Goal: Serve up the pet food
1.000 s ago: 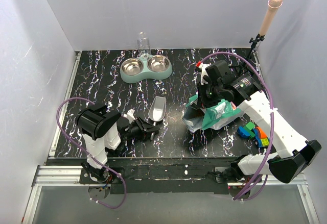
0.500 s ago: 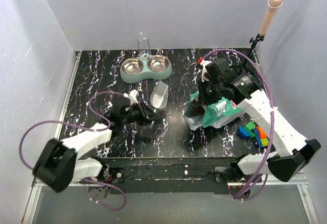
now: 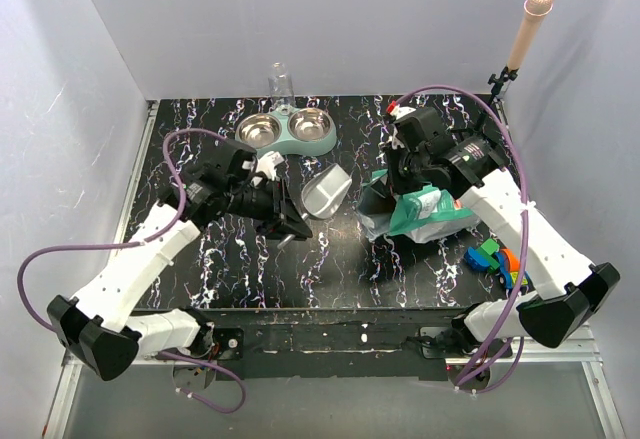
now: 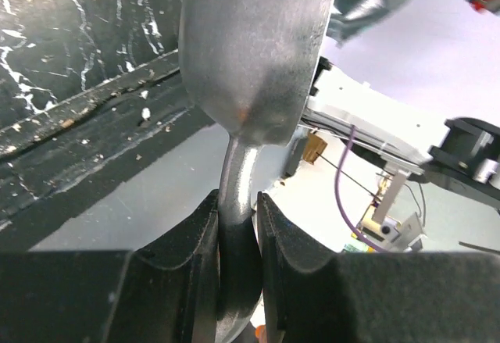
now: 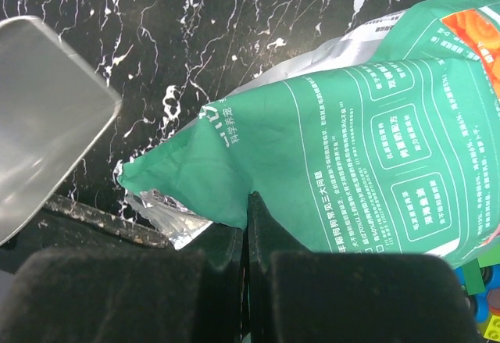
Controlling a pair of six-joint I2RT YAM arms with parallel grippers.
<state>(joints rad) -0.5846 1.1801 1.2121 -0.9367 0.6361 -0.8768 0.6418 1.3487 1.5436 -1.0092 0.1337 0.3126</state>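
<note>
Left gripper (image 4: 238,230) clamps scoop (image 3: 327,193) handle; right gripper (image 5: 247,216) pinches bag (image 3: 430,217) edge. Aim scoop mouth into bag opening.

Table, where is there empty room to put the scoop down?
Bare table lies along the near edge, between the left arm and the bag, and left of the bowl. It is crowded around the bag and the toys.

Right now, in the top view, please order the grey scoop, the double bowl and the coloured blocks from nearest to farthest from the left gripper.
1. Grey scoop, held by the left gripper.
2. Double bowl, farther back.
3. Coloured blocks, far right, near edge.
</note>
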